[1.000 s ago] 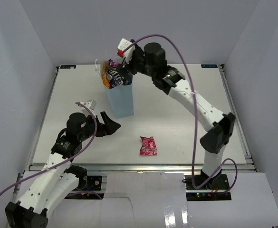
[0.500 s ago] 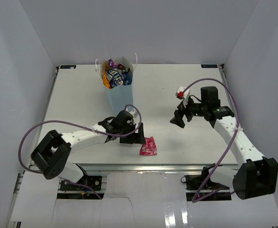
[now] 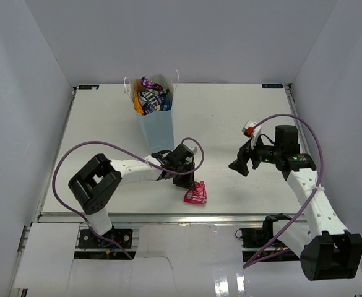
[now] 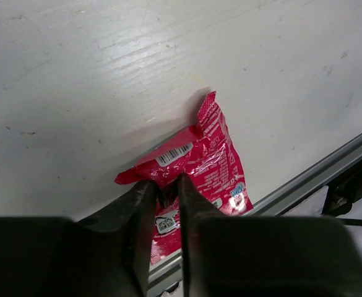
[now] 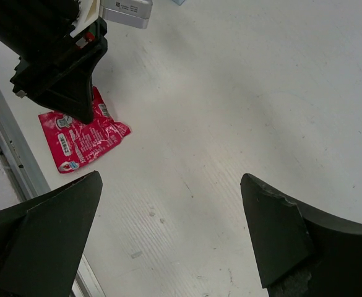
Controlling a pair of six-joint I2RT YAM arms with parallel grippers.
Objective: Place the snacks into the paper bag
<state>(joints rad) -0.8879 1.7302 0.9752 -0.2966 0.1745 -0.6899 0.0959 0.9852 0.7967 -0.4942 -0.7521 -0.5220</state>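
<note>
A pink-red snack packet (image 3: 195, 195) lies flat near the table's front edge. My left gripper (image 3: 190, 180) comes down on its far end. In the left wrist view the jaws (image 4: 164, 189) stand shut on a pinched fold of the packet (image 4: 211, 158). The pale-blue paper bag (image 3: 157, 130) stands upright at the back left, with several snacks (image 3: 150, 99) sticking out of its top. My right gripper (image 3: 237, 164) hangs open and empty over bare table right of centre. Its wrist view shows the wide jaws (image 5: 171, 179), the packet (image 5: 81, 139) and the left gripper (image 5: 63, 74) beyond.
The metal front rail (image 3: 181, 216) runs just below the packet and shows close beside it (image 4: 317, 179). White walls enclose the table on three sides. A purple cable (image 3: 75, 158) loops over the left arm.
My left gripper has slid a little right onto the packet and closed on its edge. The right arm has drawn back a long way toward the near right, still open.
</note>
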